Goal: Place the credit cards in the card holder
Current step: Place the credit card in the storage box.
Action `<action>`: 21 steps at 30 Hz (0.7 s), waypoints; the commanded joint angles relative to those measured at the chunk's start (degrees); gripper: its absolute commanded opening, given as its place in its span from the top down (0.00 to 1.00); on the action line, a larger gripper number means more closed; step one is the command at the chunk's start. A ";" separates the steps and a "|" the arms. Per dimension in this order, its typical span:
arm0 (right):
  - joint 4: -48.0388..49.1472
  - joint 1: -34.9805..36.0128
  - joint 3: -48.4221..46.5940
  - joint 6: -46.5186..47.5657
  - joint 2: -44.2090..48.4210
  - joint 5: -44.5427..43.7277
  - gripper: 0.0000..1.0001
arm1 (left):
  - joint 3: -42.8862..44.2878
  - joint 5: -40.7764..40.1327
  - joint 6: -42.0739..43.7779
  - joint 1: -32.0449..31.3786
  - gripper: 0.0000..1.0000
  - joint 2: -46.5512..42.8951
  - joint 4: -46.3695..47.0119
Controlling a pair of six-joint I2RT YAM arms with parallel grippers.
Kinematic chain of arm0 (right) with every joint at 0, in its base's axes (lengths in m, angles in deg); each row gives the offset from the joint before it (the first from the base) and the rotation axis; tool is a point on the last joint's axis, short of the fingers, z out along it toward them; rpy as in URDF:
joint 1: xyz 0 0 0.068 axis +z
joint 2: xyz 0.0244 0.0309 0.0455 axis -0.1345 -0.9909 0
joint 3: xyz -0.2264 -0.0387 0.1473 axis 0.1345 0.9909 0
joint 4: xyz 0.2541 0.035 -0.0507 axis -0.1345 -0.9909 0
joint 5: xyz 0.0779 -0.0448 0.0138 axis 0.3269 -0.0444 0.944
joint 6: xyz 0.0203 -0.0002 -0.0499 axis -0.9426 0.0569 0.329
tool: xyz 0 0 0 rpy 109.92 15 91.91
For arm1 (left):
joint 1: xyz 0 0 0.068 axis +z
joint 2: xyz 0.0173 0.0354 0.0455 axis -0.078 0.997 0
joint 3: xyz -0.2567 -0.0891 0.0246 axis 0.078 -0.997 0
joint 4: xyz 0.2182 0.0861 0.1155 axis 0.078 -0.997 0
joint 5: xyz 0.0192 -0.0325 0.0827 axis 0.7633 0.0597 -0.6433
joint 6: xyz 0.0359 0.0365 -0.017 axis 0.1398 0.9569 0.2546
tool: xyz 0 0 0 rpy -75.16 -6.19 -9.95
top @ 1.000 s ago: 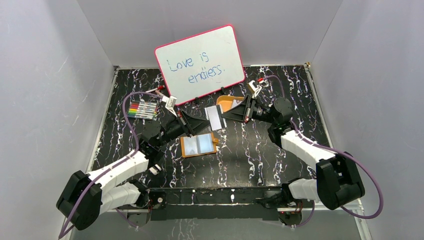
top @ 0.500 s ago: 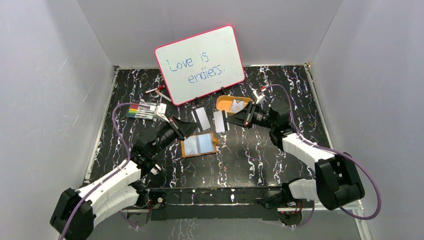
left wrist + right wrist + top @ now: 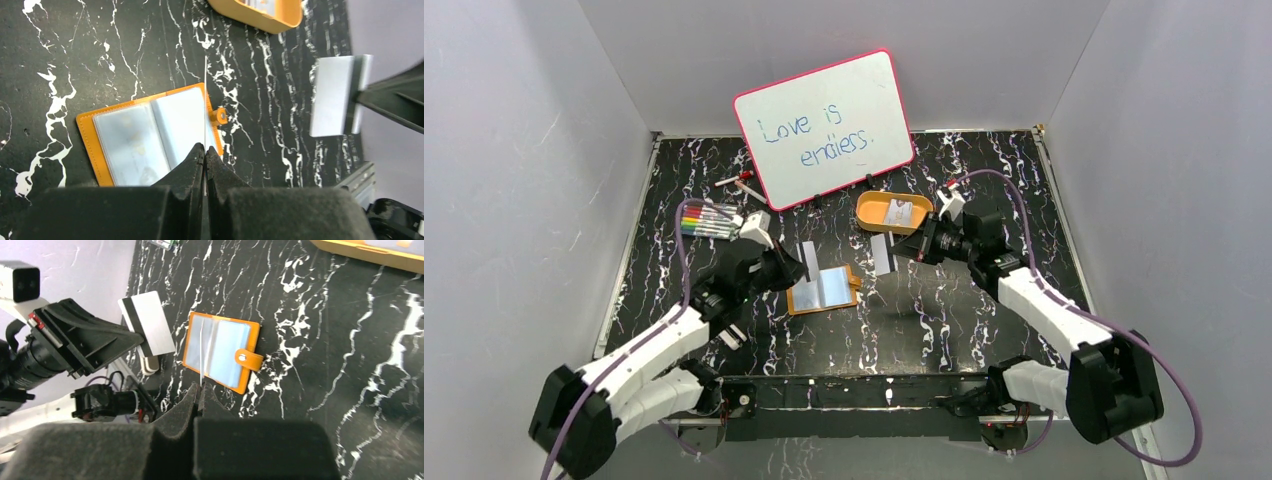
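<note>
**Both cards gripped; holder open on the table**

Nearest the arm bases, I find the card holder point(image 3: 824, 291) lying open and flat on the black marbled table point(image 3: 944, 310). Its clear sleeves face up and its snap tab points toward the right arm.

At its far left edge, the left gripper point(image 3: 796, 268) is clamped on the first card point(image 3: 810, 257). From the left wrist view this card shows edge-on over the holder's tab-side sleeve. I cannot tell whether it touches.

The right gripper point(image 3: 898, 247) is pinched tight on the second card point(image 3: 882, 254). This card is apart from the holder, to its far right, with the dark stripe by the fingers.

Farther back, the orange tray point(image 3: 864, 210) contains further cards point(image 3: 902, 212). A marker set point(image 3: 709, 220) lies at far left. The pink-framed whiteboard point(image 3: 824, 128) leans at the rear wall.
</note>
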 commanded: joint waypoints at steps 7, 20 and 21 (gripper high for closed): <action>-10.51 0.14 1.36 8.77 15.93 -15.35 1.00 | 21.34 9.17 5.26 0.85 1.00 27.37 5.46; -16.60 0.14 -1.89 10.89 23.10 -20.17 1.00 | 54.30 28.81 1.78 2.18 1.00 65.71 11.87; -17.18 0.12 -2.69 11.12 23.19 -20.19 1.00 | 56.09 29.80 1.61 2.18 1.00 67.66 11.89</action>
